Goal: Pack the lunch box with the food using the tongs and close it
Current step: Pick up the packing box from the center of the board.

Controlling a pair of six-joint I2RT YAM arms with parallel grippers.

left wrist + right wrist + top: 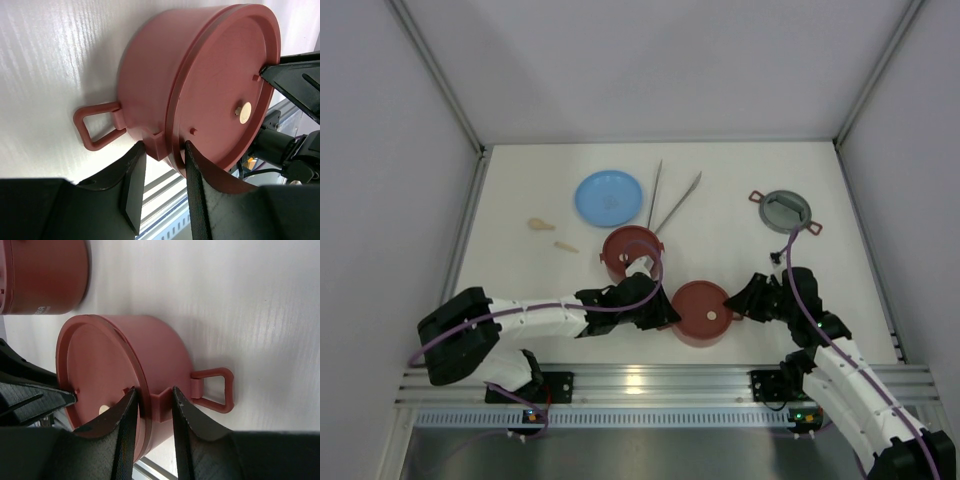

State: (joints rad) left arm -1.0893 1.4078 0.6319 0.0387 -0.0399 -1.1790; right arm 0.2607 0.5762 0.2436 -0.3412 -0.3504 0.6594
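White table (pixel 740 190) holds a lunch box (pixel 45 275) bearing unreadable white marking.

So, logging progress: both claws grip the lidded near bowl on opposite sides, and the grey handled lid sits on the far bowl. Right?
No. The top view shows the grey handled lid lying on the table at the far right, apart from the far bowl. The left claw and right claw do grip the lidded near bowl on opposite sides.
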